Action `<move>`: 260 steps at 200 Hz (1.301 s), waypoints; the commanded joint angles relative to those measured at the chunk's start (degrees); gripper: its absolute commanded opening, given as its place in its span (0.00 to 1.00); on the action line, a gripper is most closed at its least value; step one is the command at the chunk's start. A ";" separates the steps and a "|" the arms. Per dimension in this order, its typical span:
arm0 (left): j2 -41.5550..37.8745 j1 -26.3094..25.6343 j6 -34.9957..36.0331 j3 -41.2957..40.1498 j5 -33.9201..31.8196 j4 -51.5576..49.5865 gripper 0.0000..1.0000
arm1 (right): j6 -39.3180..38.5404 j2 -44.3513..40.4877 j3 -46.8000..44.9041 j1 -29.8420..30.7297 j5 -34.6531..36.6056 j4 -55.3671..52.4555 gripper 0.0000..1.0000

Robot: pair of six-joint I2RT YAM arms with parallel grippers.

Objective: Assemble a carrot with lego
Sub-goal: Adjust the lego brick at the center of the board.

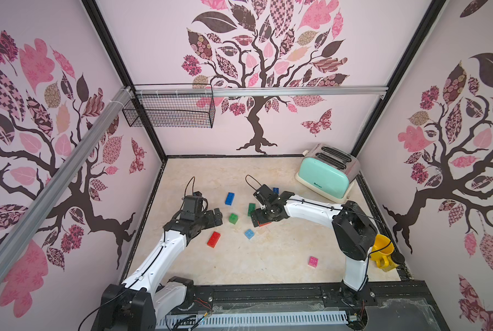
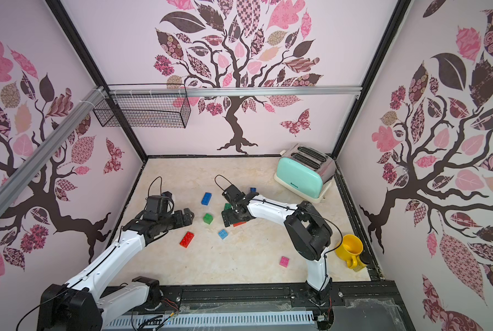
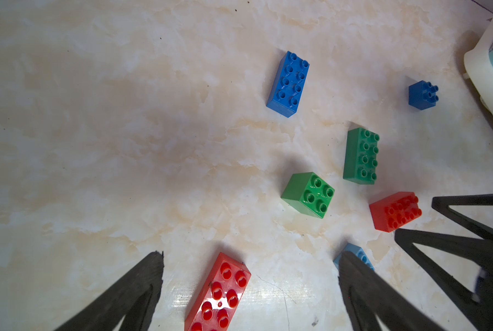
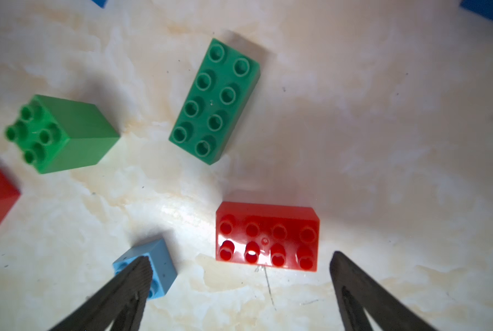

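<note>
The lego (image 2: 208, 218) is found scattered as single bricks on the marbled tabletop (image 1: 256, 269), studs up, none joined to another. Between the two arms a long blue brick (image 1: 229, 198), a long green brick (image 1: 251, 208), a small green brick (image 1: 233, 218), a light blue brick (image 1: 249, 233) and a long red brick (image 1: 213, 239) are laid out near one another. A small dark blue brick (image 1: 275, 190) is seen just behind the right wrist, and a pink brick (image 1: 312, 261) lies well apart toward the front. The left claw (image 3: 251, 256) is held spread wide above the tabletop with nothing pinched, the long red brick's end showing between its fingers in the wrist view. The right claw (image 4: 241, 256) is also spread wide and empty, poised over a second red brick (image 4: 267, 236). A mint toaster (image 1: 325, 174) and a yellow mug (image 1: 383, 250) are set along the right edge.
</note>
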 commanded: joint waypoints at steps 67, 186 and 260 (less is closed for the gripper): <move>0.77 -0.32 0.23 0.12 0.12 1.28 0.98 | -1.74 4.99 0.65 -0.58 2.79 -0.19 0.89; 2.16 -0.25 0.26 0.35 0.34 1.25 0.98 | 4.82 -0.19 -7.82 -6.89 3.76 -2.53 0.53; 3.15 -0.34 0.37 0.55 1.35 1.43 0.98 | 13.01 -8.18 -11.93 -6.98 0.42 -3.41 0.99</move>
